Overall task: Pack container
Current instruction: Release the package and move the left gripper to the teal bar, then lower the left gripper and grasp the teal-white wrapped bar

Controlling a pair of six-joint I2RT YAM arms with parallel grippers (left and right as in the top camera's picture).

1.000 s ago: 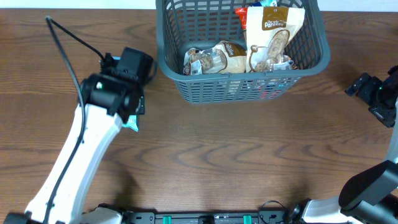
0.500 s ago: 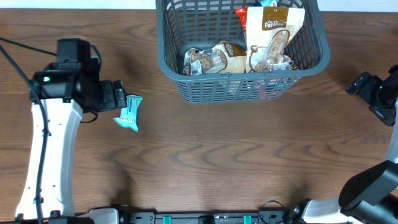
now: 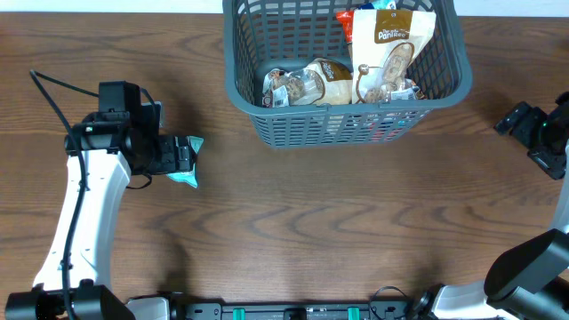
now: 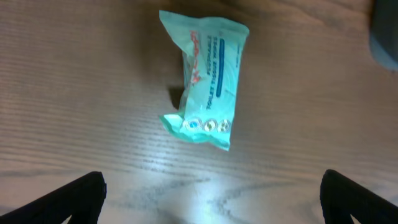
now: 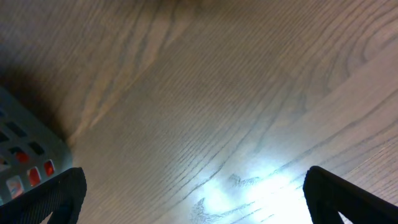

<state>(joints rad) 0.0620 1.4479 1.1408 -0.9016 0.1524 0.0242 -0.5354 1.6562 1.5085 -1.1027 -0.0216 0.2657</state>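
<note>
The dark grey slotted container (image 3: 244, 84) stands at the back middle of the table and holds several snack packets, among them a white and brown bag (image 3: 391, 49). A teal wipes packet (image 3: 187, 158) lies flat on the wood left of the container and also shows in the left wrist view (image 4: 208, 78). My left gripper (image 3: 173, 156) is open above the packet, its fingertips (image 4: 211, 199) wide apart. My right gripper (image 3: 524, 124) is open and empty at the far right, over bare wood (image 5: 199, 199).
A corner of the container (image 5: 25, 155) shows at the left edge of the right wrist view. Bare wooden table lies in front of the container. A black cable (image 3: 58, 93) trails behind the left arm.
My left arm swung left off the teal packet, uncovering it, then came back right toward it. The right arm has not moved.
</note>
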